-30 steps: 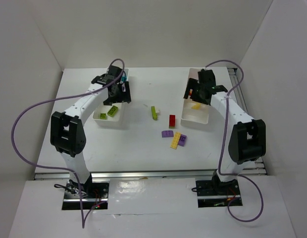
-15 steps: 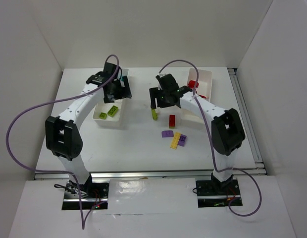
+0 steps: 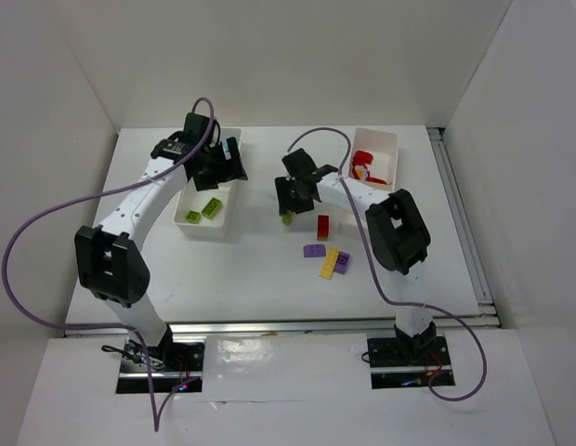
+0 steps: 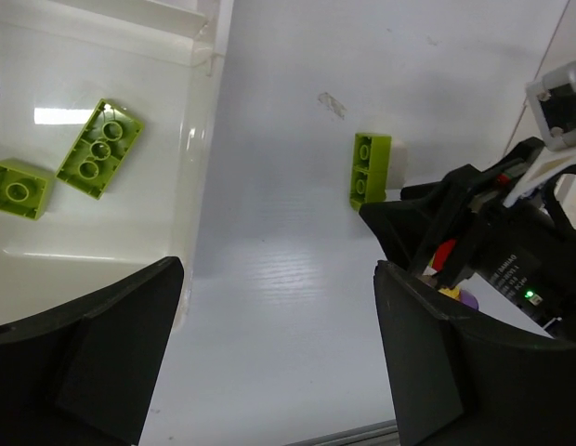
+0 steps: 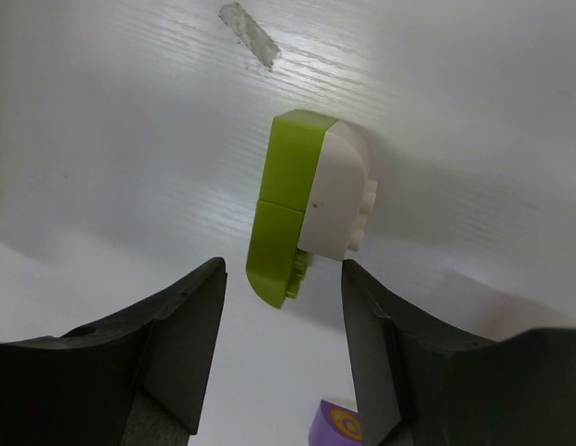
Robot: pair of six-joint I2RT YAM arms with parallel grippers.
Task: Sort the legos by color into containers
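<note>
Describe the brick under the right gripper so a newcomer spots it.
On the table, look between the left tray and right tray. Under the right gripper lies a lime green brick, the only lime one outside a tray; near it lie a red brick, a yellow brick, purple bricks.

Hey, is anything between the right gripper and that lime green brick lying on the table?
Nothing visible. The right gripper is half open and closing, low over the lime brick, with bare table around it; the nearest purple piece lies off to one side.

You have two white trays (image 3: 204, 230) (image 3: 379, 139), three lime green bricks (image 4: 100, 149) (image 4: 19, 189) (image 4: 371, 167), two purple bricks (image 3: 314, 250) (image 3: 343, 263), one yellow brick (image 3: 330, 262), one loose red brick (image 3: 322, 227), trayed red pieces (image 3: 362, 160) not countable.
</note>
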